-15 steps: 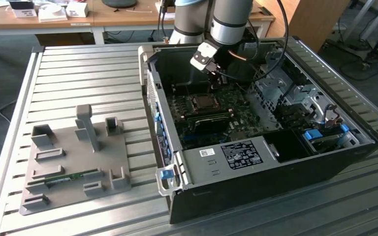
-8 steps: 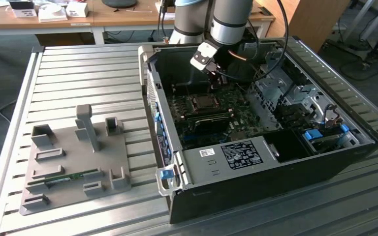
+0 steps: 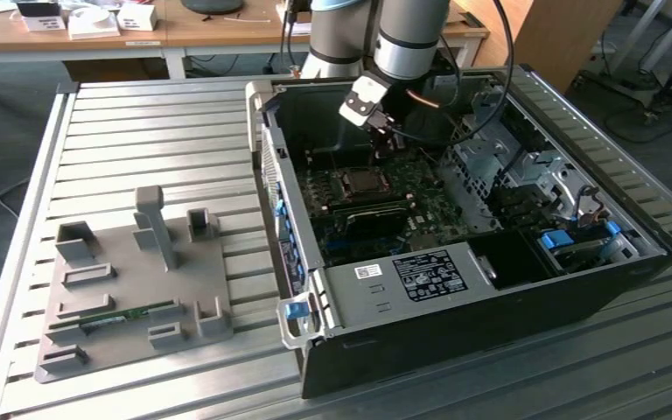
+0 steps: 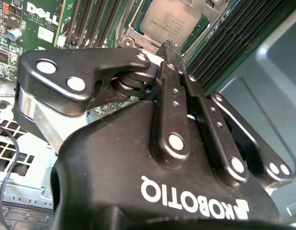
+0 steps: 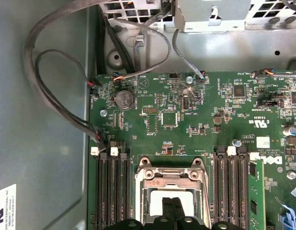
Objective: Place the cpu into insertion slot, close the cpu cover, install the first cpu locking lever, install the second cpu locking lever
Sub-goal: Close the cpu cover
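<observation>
- black computer case [image 3: 465, 341] lies open on slatted table [image 3: 137, 131], arm reaching in
- green motherboard [image 5: 186, 129] on the case floor
- gripper [image 5: 173, 207] fingers pressed together, nothing between them, tips over the cpu; can't tell if touching
- insertion slot [image 3: 360, 182] sits between memory slots [image 5: 112, 191]
- cpu cover [image 5: 170, 181] lies flat on it
- cpu [image 4: 171, 19] seated in slot, showing through cover window

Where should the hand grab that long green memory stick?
Probably from straight above, pinching the long green memory stick mid-length across its thin width: it seems to stand on edge in a groove of the grey plastic tray, top edge free.
</observation>
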`<state>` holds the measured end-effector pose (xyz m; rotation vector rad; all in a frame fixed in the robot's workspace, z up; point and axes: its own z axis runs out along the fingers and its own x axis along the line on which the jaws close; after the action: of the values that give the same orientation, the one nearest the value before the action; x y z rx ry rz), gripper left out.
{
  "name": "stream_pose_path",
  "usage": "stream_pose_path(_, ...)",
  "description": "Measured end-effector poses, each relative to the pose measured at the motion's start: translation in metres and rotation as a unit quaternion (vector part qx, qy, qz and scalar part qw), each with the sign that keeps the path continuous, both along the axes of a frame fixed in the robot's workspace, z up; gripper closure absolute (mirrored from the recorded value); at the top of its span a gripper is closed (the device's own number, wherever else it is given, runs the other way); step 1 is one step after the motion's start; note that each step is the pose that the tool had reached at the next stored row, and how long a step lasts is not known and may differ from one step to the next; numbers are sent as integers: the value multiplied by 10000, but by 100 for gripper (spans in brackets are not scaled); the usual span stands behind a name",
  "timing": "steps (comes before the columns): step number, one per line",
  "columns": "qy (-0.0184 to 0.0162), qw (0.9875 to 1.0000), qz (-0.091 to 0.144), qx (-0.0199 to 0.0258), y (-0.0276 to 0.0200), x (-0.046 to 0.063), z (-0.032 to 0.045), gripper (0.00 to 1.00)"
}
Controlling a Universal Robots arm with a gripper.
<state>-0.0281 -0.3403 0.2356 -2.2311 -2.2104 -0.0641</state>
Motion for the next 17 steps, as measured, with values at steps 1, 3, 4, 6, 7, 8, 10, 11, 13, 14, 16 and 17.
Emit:
stream_pose_path(1, 0, 10000, 25, 0, 0, 0, 0, 89)
stream_pose_path(3, 0, 10000, 34, 0, 0, 0, 0, 89)
stream_pose_path(4, 0, 10000, 34, 0, 0, 0, 0, 89)
stream_pose_path(6, 0, 10000, 35, 0, 0, 0, 0, 89)
stream_pose_path(7, 0, 10000, 35, 0, 0, 0, 0, 89)
stream_pose_path(8, 0, 10000, 35, 0, 0, 0, 0, 89)
stream_pose_path(10, 0, 10000, 35, 0, 0, 0, 0, 89)
stream_pose_path(11, 0, 10000, 35, 0, 0, 0, 0, 89)
stream_pose_path(13, 0, 10000, 35, 0, 0, 0, 0, 89)
stream_pose_path(14, 0, 10000, 35, 0, 0, 0, 0, 89)
stream_pose_path(16, 0, 10000, 47, 0, 0, 0, 0, 89)
stream_pose_path(17, 0, 10000, 62, 0, 0, 0, 0, 89)
